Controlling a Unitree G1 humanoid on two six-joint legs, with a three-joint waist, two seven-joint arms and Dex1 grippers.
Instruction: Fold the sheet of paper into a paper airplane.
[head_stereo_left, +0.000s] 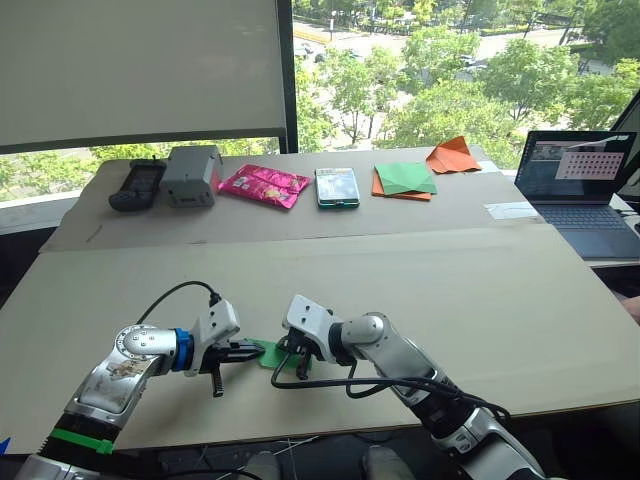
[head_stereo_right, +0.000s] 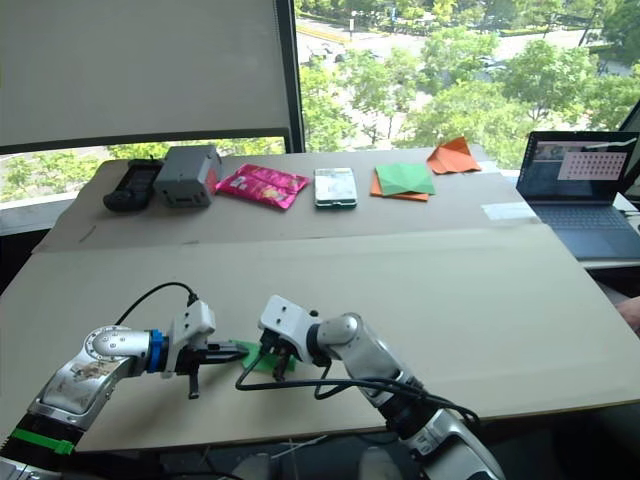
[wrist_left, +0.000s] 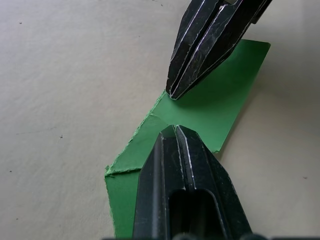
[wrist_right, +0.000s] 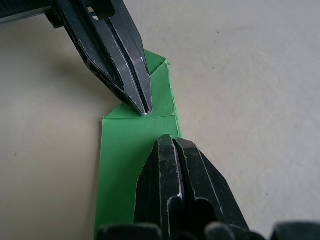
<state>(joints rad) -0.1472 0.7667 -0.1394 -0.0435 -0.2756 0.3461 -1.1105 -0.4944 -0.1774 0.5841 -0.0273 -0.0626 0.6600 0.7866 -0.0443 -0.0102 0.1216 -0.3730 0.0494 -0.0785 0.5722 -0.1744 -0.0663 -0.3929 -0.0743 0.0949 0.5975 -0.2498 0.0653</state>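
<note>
Folded green paper at lower centre of desk, pinched by 2 closed claws, left claw, right claw.

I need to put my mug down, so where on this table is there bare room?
The wide bare band of table between the far row, game controller through orange paper, and the grippers is free. It is crowded near the front edge, where left gripper and right gripper hold the green paper.
</note>
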